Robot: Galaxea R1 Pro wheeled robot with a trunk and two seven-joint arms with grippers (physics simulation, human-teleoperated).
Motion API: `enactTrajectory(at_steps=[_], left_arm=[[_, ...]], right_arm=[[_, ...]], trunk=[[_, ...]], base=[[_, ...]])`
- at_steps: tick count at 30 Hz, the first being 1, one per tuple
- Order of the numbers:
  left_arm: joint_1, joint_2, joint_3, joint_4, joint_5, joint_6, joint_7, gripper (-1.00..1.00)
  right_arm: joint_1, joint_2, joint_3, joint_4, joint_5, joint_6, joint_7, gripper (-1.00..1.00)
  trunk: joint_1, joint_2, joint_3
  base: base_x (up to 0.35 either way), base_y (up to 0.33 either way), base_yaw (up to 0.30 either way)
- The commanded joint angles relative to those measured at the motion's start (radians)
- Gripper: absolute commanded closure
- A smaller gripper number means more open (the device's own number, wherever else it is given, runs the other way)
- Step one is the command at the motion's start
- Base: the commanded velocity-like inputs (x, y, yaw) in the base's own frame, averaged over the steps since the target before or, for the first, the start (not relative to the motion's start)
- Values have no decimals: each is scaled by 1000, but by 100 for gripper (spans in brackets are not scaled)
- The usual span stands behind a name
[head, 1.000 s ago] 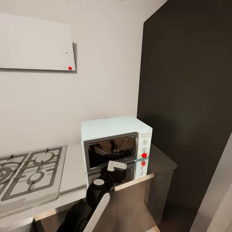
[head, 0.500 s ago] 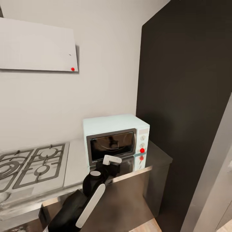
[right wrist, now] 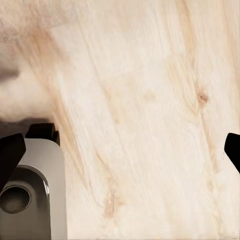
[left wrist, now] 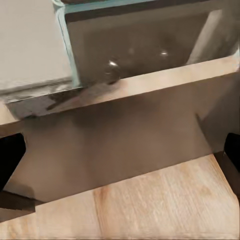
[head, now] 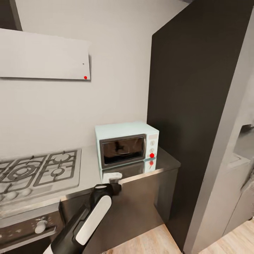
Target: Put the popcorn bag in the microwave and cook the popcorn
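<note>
Head view: microwave door closed, contents dim; left gripper and right gripper spread, empty.

The microwave door glass is showing only dark reflections, so its inside is staying unreadable. The left pincer is appearing too small in the head view to tell its jaw gap. The hob is running off the picture's left edge.

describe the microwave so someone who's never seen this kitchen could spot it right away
Find the tall dark panel on the right and the steel countertop that runs up to it. The microwave stands at that end of the countertop, against the white wall, to the right of the gas hob. It is a small pale mint-blue box with a dark glass door, white knobs and a red light, unlike the dark built-in oven below the hob.
</note>
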Motion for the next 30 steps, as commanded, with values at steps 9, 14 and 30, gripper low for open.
enactTrajectory(at_steps=[9,14,30], left_arm=[[-1,111,-2,248,25,-112,-61,-100],[-1,150,-4,810,24,-455,-470,-100],[175,110,0,1497,40,-802,-1085,-100]], right_arm=[[-2,0,-8,3,9,-2,-4,-100],[-2,1,-8,3,9,-1,-4,-100],[-2,1,-7,3,10,0,-4,-100]], trunk=[[-1,-1,-1],[-1,-1,-1],[-1,-1,-1]], base=[[-346,0,0],[-272,0,0],[-10,0,108]])
